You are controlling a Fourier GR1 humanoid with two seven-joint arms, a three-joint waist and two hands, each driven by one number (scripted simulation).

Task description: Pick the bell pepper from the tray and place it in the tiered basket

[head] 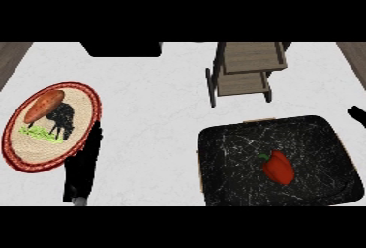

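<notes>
Step in hand: the very start, by my judgement. The pepper is not yet grasped and no hand is near it.
Bell pepper: red with a green stem, lying on its side inside the tray, a little right of the tray's middle, stem toward the upper left.
Tray: dark and marbled, squarish, at the lower right of the counter, just below the basket.
Tiered basket: wooden, two levels on a dark frame, at the top of the counter right of centre. Both levels look bare from here.
Right hand: only a dark tip shows at the right edge, above the tray's far right corner and apart from the pepper. I cannot tell how its fingers stand.
Left hand: a dark shape at the lower left beside the plate. Its fingers are not clear enough to say released or clenched.
Plate: round, woven, red-rimmed, at the left, carrying a sweet potato. It is no part of the job.
Counter: pale and marbled.
Next move calls for: the right hand, being the nearer, to come in over the tray and close on the pepper, then lift it clear of the tray's rim before carrying it up to a basket level.
</notes>
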